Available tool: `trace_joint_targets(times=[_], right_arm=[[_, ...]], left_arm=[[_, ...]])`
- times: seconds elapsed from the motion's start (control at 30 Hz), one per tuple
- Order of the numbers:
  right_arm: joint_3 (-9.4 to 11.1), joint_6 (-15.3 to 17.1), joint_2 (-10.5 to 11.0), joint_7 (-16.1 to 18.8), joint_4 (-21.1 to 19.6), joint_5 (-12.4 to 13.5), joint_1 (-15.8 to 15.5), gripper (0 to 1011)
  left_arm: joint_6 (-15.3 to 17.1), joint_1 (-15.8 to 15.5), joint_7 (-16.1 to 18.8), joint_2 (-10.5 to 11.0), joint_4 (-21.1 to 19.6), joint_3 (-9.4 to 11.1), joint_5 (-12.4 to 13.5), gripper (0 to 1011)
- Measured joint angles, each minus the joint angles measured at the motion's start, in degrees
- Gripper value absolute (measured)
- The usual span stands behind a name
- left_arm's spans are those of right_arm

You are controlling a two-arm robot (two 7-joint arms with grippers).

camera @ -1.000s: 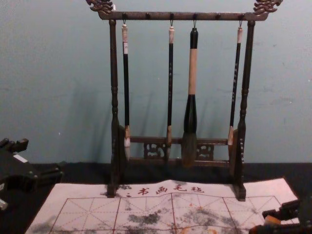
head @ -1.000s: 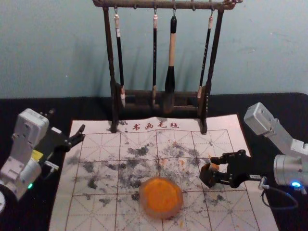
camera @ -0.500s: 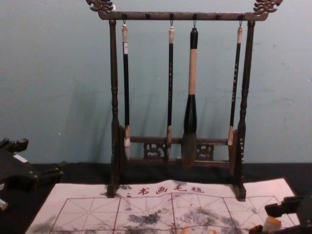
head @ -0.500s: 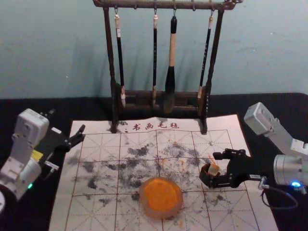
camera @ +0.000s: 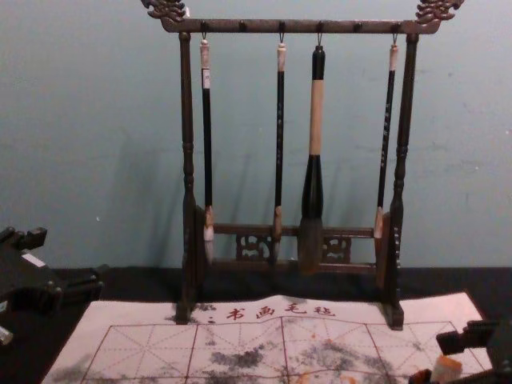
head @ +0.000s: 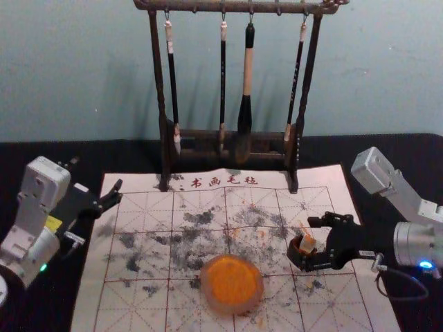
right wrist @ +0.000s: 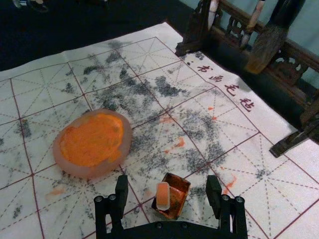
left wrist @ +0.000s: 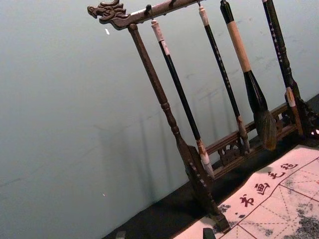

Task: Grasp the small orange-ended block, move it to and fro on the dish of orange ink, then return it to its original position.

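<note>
"State of right gripper (right wrist: 166,190)?"
"Released; fingers straddle small orange-ended white block (right wrist: 163,195), tilted in dark orange-stained box (right wrist: 178,192), towards white mat's (head: 138,304) right edge."
"Left gripper (head: 120,192)?"
"Idle, far-left corner."

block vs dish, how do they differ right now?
Size/shape: the block is small and narrow; the dish is round and much wider.
Colour: the block is pale with an orange end; the dish has a translucent rim around a broad orange patch.
Place: the block stands orange end up in a dark holder; the dish sits directly on the mat.
Shared: both carry orange, neither is gripped.
</note>
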Motion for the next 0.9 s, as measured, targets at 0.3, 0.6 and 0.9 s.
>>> trace_joint_targets(times=[0.3, 0.6, 0.9], right_arm=[[7.5, -8.4, -1.9, -9.9, -3.7, 2.5, -6.7, 1002], [15.0, -19.2, -7.2, -30.8, -5.3, -3.8, -15.5, 1002], [17.3, -23.3, -11.4, -45.6, -0.9, -13.1, -20.4, 1002]], left_arm=[[0.0, 0.0, 0.0, 0.0, 0.0, 0.0, 0.0, 1001], [0.0, 0.0, 0.0, 0.0, 0.0, 0.0, 0.0, 1001], [0.0, 0.0, 0.0, 0.0, 0.0, 0.0, 0.0, 1001]])
